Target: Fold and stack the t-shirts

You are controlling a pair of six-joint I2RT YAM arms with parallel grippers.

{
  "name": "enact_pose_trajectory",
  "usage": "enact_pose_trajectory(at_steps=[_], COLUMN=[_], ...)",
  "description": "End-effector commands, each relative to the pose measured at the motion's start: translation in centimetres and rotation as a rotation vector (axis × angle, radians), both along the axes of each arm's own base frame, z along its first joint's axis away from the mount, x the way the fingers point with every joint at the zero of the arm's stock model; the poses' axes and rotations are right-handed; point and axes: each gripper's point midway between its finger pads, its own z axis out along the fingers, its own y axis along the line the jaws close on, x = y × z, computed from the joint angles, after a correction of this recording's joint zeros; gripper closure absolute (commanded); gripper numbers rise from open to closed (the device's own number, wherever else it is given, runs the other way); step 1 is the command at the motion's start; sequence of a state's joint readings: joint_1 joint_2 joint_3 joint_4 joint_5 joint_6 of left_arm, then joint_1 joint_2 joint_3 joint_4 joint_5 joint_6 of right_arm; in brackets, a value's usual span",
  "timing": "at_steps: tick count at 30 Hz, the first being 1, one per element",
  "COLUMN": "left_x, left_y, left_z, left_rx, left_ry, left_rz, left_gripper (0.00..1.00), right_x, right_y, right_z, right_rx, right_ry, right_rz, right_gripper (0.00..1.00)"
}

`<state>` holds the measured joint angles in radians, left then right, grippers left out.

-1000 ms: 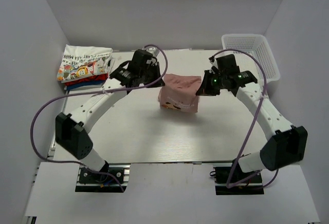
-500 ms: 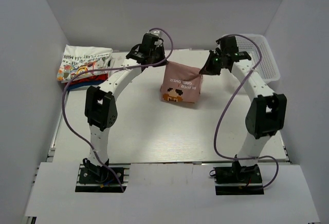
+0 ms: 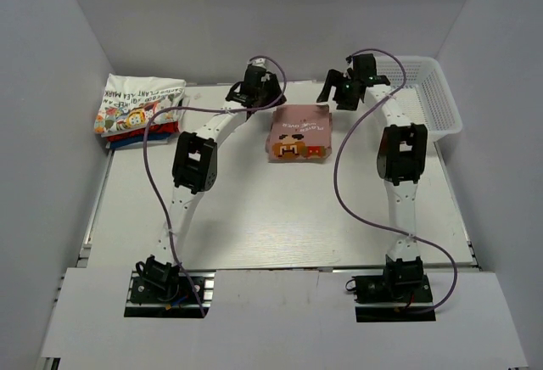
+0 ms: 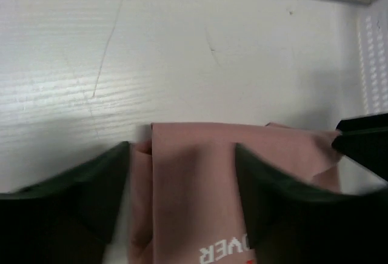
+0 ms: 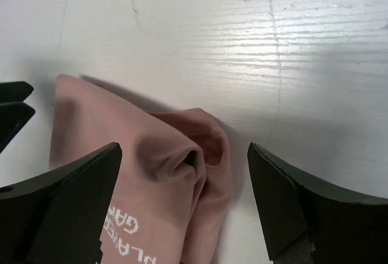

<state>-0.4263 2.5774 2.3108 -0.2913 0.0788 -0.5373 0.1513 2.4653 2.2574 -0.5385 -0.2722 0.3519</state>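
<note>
Resting on white ridged tabletop (image 3: 254,209) inside pale grey walls (image 3: 254,22), pink tee (image 3: 299,132)

A robotics lab cell: bare white walls (image 3: 254,14) enclose a table (image 3: 254,217) bearing robot arms (image 3: 192,163).

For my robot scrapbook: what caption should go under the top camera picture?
Both open, the left gripper and right gripper hover over a folded dusty-pink t-shirt; folded tees stacked at left.
</note>
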Motion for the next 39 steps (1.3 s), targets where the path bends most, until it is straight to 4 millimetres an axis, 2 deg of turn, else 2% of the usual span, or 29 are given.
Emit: enact_pose_trajectory(at_steps=[1, 2, 3, 4, 5, 6, 7, 8, 9, 11, 12, 13, 14, 16, 17, 19, 20, 21, 22, 24, 25, 26, 27, 30, 33, 35, 37, 38, 39], left_x=[1.1, 0.9, 0.5, 0.1, -0.3, -1.1, -2.0, -2.7, -3.1, -4.7, -6.3, -6.7, -7.6, -8.5, -8.9, -9.8, -10.2, -10.5, -10.9, -11.0, -11.1, -11.3, -11.4, -11.3, -11.1, -10.7, -10.7, -10.9, -10.9], left_y=[1.2, 1.3, 1.4, 1.4, 1.4, 1.3, 0.8, 0.2, 0.2, -0.8, -1.6, -1.9, -2.6, -3.2, -3.3, -4.1, -4.4, -4.4, -4.5, -4.6, -4.7, -4.6, -4.4, -4.0, -3.6, -3.4, -3.4, -2.8, -2.8], left_z=[8.5, 10.8, 11.2, 11.3, 11.5, 12.8, 11.8, 11.6, 11.6, 10.3, 9.1, 9.4, 8.5, 6.7, 5.8, 4.1, 2.7, 2.1, 0.6, -0.5, -0.4, -1.5, -2.3, -2.7, -1.3, 1.1, 3.1, 5.3, 5.4], left_rx=[-0.086, -0.103, -0.100, -0.101, -0.102, -0.113, -0.100, -0.091, -0.083, -0.091, -0.108, -0.128, -0.134, -0.136, -0.137, -0.152, -0.160, -0.168, -0.168, -0.176, -0.180, -0.172, -0.156, -0.133, -0.119, -0.117, -0.121, -0.103, -0.102], left_ry=[-0.119, -0.155, -0.150, -0.139, -0.132, -0.135, -0.110, -0.106, -0.104, -0.058, -0.008, -0.010, 0.019, 0.062, 0.083, 0.143, 0.178, 0.202, 0.239, 0.252, 0.255, 0.278, 0.300, 0.301, 0.263, 0.210, 0.173, 0.123, 0.122], left_rz=[0.048, 0.048, 0.048, 0.037, 0.029, 0.009, -0.016, -0.034, -0.050, -0.108, -0.151, -0.168, -0.189, -0.198, -0.213, -0.235, -0.248, -0.247, -0.247, -0.249, -0.256, -0.253, -0.239, -0.224, -0.220, -0.215, -0.224, -0.227, -0.227], left_gripper=[0.09, 0.00, 0.00, 0.00, 0.00, 0.00, 0.00, 0.00, 0.00, 0.00, 0.00, 0.00, 0.00, 0.00, 0.00, 0.00, 0.00, 0.00, 0.00, 0.00, 0.00, 0.00, 0.00, 0.00, 0.00, 0.00, 0.00, 0.00, 0.00], right_x=[0.6, 0.1, -0.5, -2.2, -3.2, -4.0, -4.8, -7.2, -8.2, -11.6, -12.1, -13.5, -14.9, -15.7, -16.7, -17.0, -17.7, -17.9, -17.8, -18.3, -18.5, -18.1, -18.0, -18.4, -18.3, -17.8, -17.9, -18.2, -18.3], right_y=[0.7, 0.6, 0.8, 0.8, 0.8, 1.3, 1.6, 2.1, 3.5, 4.2, 5.3, 5.6, 5.7, 6.2, 6.0, 6.9, 7.0, 7.0, 7.0, 6.2, 6.0, 5.2, 4.5, 3.5, 4.1, 4.5, 4.7, 4.7, 4.7], right_z=[8.6, 10.4, 10.9, 13.5, 12.8, 13.0, 13.2, 13.2, 13.7, 11.8, 13.3, 11.2, 9.7, 8.4, 5.7, 5.6, 2.9, 2.0, 1.3, -2.4, -3.6, -4.8, -5.4, -7.0, -4.8, -1.1, 0.9, 5.1, 5.1], right_rx=[-0.001, 0.002, 0.000, 0.003, 0.001, -0.001, 0.007, 0.031, 0.076, 0.134, 0.182, 0.213, 0.241, 0.313, 0.327, 0.391, 0.399, 0.398, 0.405, 0.384, 0.372, 0.326, 0.307, 0.238, 0.236, 0.238, 0.220, 0.216, 0.208], right_ry=[-0.213, -0.260, -0.273, -0.308, -0.285, -0.283, -0.275, -0.247, -0.248, -0.173, -0.230, -0.165, -0.112, -0.092, -0.027, -0.029, 0.036, 0.057, 0.065, 0.151, 0.174, 0.191, 0.203, 0.250, 0.194, 0.100, 0.044, -0.052, -0.059], right_rz=[0.074, 0.065, 0.075, 0.084, 0.090, 0.113, 0.127, 0.159, 0.192, 0.223, 0.262, 0.260, 0.249, 0.243, 0.232, 0.280, 0.277, 0.273, 0.270, 0.200, 0.184, 0.130, 0.110, 0.081, 0.135, 0.181, 0.231, 0.256, 0.265], right_gripper=[0.10, 0.10, 0.10, 0.10, 0.10, 0.10, 0.10, 0.10, 0.10, 0.10, 0.10, 0.10, 0.10, 0.10, 0.10, 0.10, 0.10, 0.10, 0.10, 0.10, 0.10, 0.10, 0.10, 0.10, 0.10, 0.10, 0.10, 0.10, 0.10])
